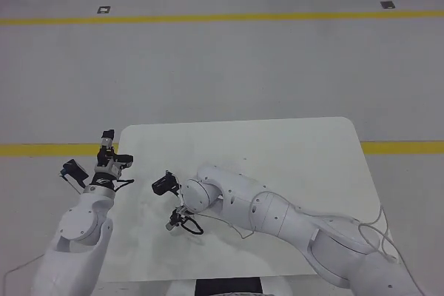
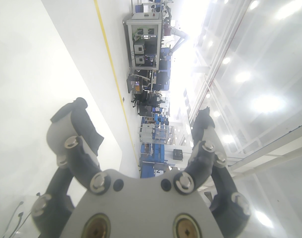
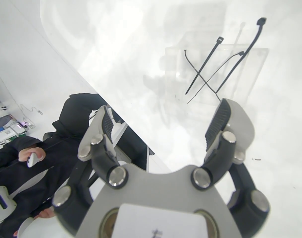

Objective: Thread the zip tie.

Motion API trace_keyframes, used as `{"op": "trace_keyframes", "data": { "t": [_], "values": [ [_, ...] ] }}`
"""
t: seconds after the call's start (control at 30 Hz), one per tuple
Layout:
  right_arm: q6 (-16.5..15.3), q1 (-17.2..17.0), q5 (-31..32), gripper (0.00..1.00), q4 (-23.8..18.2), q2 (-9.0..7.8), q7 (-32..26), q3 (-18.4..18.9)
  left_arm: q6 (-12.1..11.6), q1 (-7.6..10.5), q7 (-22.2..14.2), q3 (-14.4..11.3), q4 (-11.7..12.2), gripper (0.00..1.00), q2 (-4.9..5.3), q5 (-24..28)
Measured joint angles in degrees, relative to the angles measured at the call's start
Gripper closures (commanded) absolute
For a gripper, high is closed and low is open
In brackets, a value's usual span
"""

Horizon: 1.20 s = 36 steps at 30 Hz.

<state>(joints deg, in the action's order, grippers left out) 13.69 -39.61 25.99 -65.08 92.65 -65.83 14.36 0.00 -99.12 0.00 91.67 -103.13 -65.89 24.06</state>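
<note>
We found the task barely begun. The zip ties (image 3: 205, 63), four black ones as far as we could count, lay crossed over one another on a clear tray (image 3: 258, 58) on the white table (image 1: 281, 148). None of them was lifted or closed into a loop, and each tail lay free of every head that we could see. The right gripper (image 3: 163, 108) hung low just beside the heap with its jaws spread wide and nothing between them. One of its fingertips (image 3: 221, 107) was close to the near end of a tie, though we could not tell whether it touched. The left gripper (image 2: 141, 122) was off at the table's edge, well apart from the ties and tilted up toward the room, its jaws likewise released and empty.

So we judged that nothing of the threading was done. What was left, in our view, was all of it: one tie had to be singled out from the crossed heap and gripped, a second hold taken — probably by the other arm — and the thin tail fed through the small head. The overlap of the ties looked to us like the first difficulty, since a pinch on one could drag its neighbours.
</note>
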Motion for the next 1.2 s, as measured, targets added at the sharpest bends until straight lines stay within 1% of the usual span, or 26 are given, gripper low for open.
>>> {"op": "trace_keyframes", "data": {
  "t": [0.07,0.17,0.2,0.23,0.27,0.37,0.5,0.67,0.87,1.0,1.03,1.13,1.2],
  "values": [
    [-0.22,-0.24,0.29,0.00,-0.25,-0.02,0.32,-0.01,0.00,0.00,0.00,0.00,0.00,0.00,0.00,0.00],
    [-1.24,-1.63,2.34,0.00,-1.15,-0.33,4.27,0.28,0.00,0.00,0.00,0.00,0.00,0.00,0.00,0.00],
    [-1.40,-1.89,2.78,0.17,-1.35,-0.45,5.03,0.49,0.00,0.00,0.00,0.00,0.00,0.00,0.00,0.00],
    [-1.47,-2.20,3.33,0.53,-1.61,-0.61,5.67,0.79,0.00,0.00,0.00,0.00,0.00,0.00,0.00,0.00],
    [-1.44,-2.43,3.69,0.56,-1.82,-0.74,6.04,1.06,0.00,0.00,0.00,0.00,0.00,0.00,0.00,0.00],
    [-0.52,-3.22,4.97,0.59,-2.63,-1.16,6.60,1.89,0.00,0.00,0.00,0.00,0.00,0.00,0.00,0.00],
    [0.64,-4.11,6.25,0.60,-3.50,-1.61,6.05,2.79,0.00,0.00,0.00,0.00,0.00,0.00,0.00,0.00],
    [1.30,-4.97,7.90,0.66,-3.93,-1.82,5.39,3.50,0.00,0.00,0.00,0.00,0.00,0.00,0.00,0.00],
    [2.98,-5.99,10.17,0.68,-4.28,-1.83,5.94,4.24,0.00,0.00,0.00,0.00,0.00,0.00,0.00,0.00],
    [4.06,-6.48,11.78,0.71,-4.14,-1.66,6.04,4.45,0.00,0.00,0.00,0.00,0.00,0.00,0.00,0.00],
    [4.33,-6.62,12.27,0.73,-4.01,-1.56,6.17,4.46,0.00,0.00,0.00,0.00,0.00,0.00,0.00,0.00],
    [4.42,-7.08,13.13,0.77,-3.53,-1.25,7.17,4.59,0.00,0.00,0.00,0.00,0.00,0.00,0.00,0.00],
    [4.18,-7.37,13.56,0.77,-3.12,-1.08,8.00,4.71,0.00,0.00,0.00,0.00,0.00,0.00,0.00,0.00]
  ]
}}
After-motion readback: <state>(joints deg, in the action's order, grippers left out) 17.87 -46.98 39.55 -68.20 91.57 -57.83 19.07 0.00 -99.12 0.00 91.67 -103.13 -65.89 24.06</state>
